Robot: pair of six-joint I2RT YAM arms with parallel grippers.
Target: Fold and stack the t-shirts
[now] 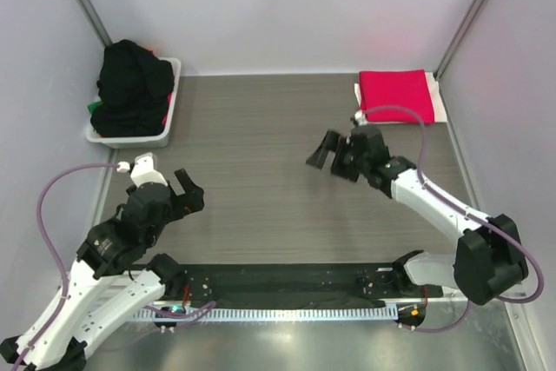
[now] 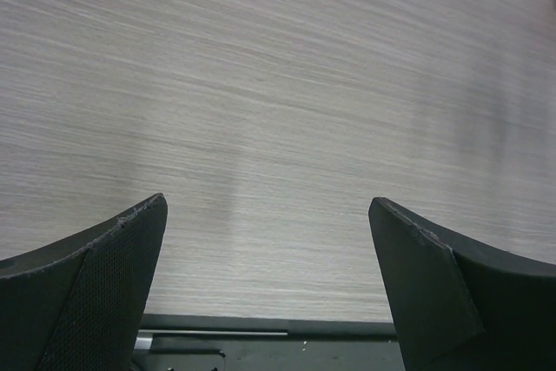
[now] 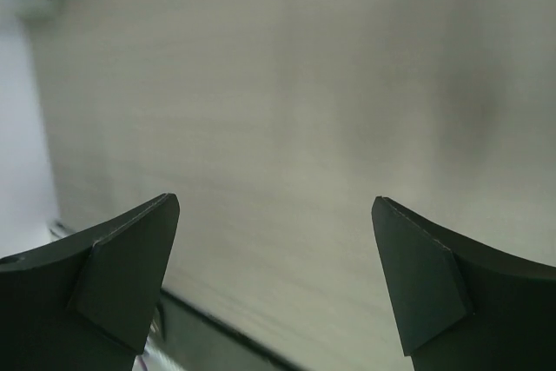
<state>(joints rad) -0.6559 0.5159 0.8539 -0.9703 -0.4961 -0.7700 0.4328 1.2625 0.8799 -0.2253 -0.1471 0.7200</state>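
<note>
Pinkish-red t-shirt (image 1: 396, 96) folded to a rectangle at the far right corner of the counter (image 1: 261, 128); it lies on a white t-shirt (image 1: 438, 100), whose edge shows along its right side; black t-shirt (image 1: 130, 84) heaped in the white basket (image 1: 171, 106) at far left, a scrap of green cloth (image 1: 92, 109) showing at the heap's left edge; left claw (image 1: 189, 190) wide, holding nothing, above bare counter close to its own base; right claw (image 1: 334, 159) also wide and empty, right of the counter's middle, near the pinkish-red t-shirt but apart from it; both wrist views show only wood grain between the fingers.
</note>
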